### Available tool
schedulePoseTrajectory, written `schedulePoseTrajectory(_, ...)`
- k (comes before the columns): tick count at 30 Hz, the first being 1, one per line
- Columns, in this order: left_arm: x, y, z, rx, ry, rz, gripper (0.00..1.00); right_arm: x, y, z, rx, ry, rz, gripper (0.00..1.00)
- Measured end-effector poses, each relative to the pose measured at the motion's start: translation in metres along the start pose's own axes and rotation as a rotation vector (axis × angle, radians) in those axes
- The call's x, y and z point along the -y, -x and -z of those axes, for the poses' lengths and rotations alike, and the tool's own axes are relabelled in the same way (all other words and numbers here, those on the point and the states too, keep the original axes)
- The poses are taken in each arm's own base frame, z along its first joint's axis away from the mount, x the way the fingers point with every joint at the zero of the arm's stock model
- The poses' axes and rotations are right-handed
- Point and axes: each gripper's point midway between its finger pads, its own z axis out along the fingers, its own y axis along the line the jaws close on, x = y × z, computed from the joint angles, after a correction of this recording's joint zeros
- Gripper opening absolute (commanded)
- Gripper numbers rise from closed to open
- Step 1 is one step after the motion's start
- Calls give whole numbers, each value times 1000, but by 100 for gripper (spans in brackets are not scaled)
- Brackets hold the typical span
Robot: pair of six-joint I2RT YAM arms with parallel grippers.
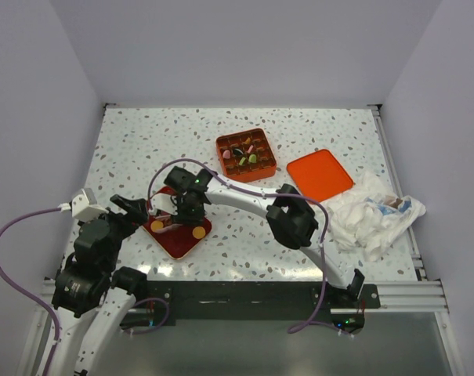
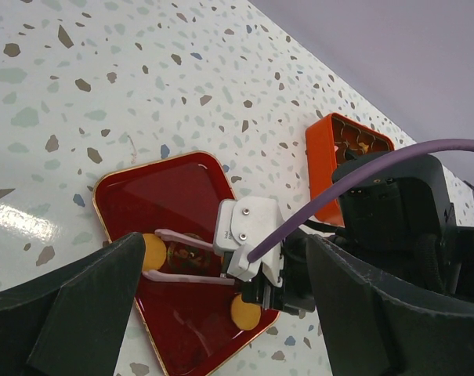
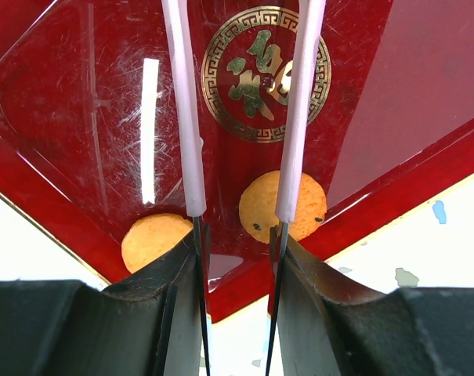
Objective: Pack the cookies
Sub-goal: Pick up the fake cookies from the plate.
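speckled table, white walls | red tray at 8 o'clock | right gripper closed on pink tongs over orange cookies | left gripper spread wide, empty

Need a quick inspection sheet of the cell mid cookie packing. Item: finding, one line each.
Surface: speckled white table.
Job's things: two orange cookies on the red tray; mixed-colour cookies in the orange compartment box; orange lid off, lying beside the box.
Clutter: crumpled white cloth at the right edge.
Grippers: left pincer open beside the tray; right pincer closed on pink tongs over the tray.
Cables: purple cable loops at each arm.
Surroundings: plain walls; nothing else seen.
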Motion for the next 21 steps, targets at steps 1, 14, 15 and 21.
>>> schedulePoseTrajectory(1,0,0,0,0,0,0,89,0,0,0,0,-1,0,17)
schedulePoseTrajectory(14,0,2,3,10,-9,6,89,9,-20,42,12,-24,-24,8)
schedulePoseTrajectory(15,0,2,3,11,-10,7,89,13,-21,52,24,-33,-29,8)
schedulePoseTrajectory(21,0,2,3,12,-11,7,89,50,-34,114,81,-126,-79,7)
